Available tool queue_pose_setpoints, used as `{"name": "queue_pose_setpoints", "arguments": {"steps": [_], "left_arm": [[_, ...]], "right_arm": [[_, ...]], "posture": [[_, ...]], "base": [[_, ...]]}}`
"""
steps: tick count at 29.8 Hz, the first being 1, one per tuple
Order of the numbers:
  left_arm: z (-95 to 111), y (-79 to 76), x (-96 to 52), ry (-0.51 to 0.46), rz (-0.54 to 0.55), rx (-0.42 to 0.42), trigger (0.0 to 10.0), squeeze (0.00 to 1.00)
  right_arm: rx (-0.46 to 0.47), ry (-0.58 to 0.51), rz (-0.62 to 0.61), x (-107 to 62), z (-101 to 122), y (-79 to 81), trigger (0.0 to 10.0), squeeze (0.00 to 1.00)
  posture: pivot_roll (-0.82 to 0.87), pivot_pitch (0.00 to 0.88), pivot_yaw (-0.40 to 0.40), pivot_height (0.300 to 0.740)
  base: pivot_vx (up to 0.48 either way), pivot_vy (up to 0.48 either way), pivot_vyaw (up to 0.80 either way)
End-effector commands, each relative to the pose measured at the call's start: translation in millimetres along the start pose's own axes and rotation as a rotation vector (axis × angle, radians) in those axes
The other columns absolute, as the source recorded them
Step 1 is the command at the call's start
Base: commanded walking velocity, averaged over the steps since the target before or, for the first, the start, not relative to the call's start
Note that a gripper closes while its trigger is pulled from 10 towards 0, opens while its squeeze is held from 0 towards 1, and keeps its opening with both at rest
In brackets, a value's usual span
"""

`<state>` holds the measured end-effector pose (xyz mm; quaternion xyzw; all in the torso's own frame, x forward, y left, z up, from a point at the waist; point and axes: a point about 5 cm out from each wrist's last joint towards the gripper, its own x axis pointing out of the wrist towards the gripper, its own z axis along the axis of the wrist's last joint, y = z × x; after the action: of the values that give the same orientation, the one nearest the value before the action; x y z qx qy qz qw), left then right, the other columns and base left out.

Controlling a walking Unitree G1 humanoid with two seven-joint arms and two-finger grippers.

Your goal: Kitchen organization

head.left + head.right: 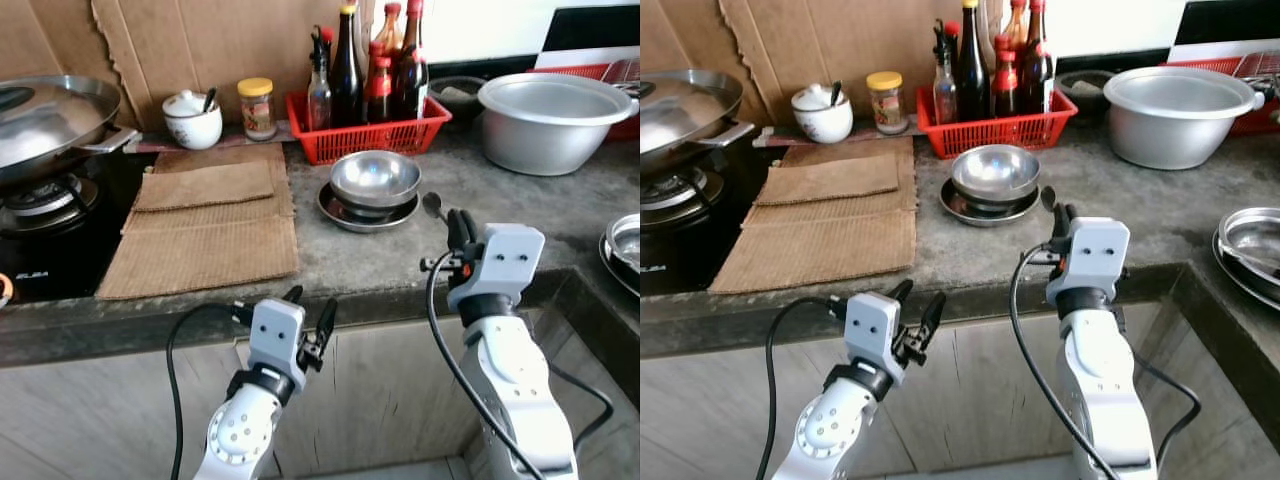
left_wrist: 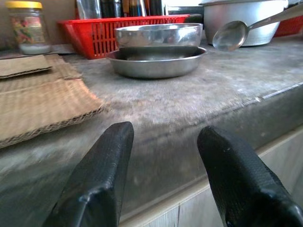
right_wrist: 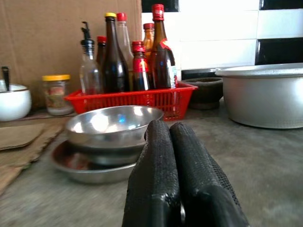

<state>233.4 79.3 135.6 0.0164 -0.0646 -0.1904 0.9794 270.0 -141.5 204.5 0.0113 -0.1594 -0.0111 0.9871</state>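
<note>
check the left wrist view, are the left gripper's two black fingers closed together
No, the left gripper has its two black fingers spread wide apart, with the grey stone counter edge showing in the gap between them.

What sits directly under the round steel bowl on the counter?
The shiny round steel bowl rests on another steel bowl, which stands in a shallow steel plate. The plate's centre is covered.
</note>
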Motion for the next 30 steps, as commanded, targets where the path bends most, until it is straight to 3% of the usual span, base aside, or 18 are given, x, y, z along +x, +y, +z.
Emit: {"name": "queue_pose_setpoints", "arguments": {"steps": [1,30], "left_arm": [[-0.8,-1.0,-1.3,0.003,-0.006,0.006,10.0,0.00],[-1.2,-1.0,-1.7,0.006,-0.006,0.006,10.0,0.00]], "right_arm": [[0.004,-0.005,0.010,-1.6,1.9,3.1,0.0,0.00],[0.023,0.023,0.064,-7.6,-2.1,14.2,0.0,0.00]], "posture": [[0.04,0.015,0.009,0.740],[0.03,0.018,0.010,0.740]], "base": [[-0.307,0.000,0.00],[-0.306,0.000,0.00]]}}
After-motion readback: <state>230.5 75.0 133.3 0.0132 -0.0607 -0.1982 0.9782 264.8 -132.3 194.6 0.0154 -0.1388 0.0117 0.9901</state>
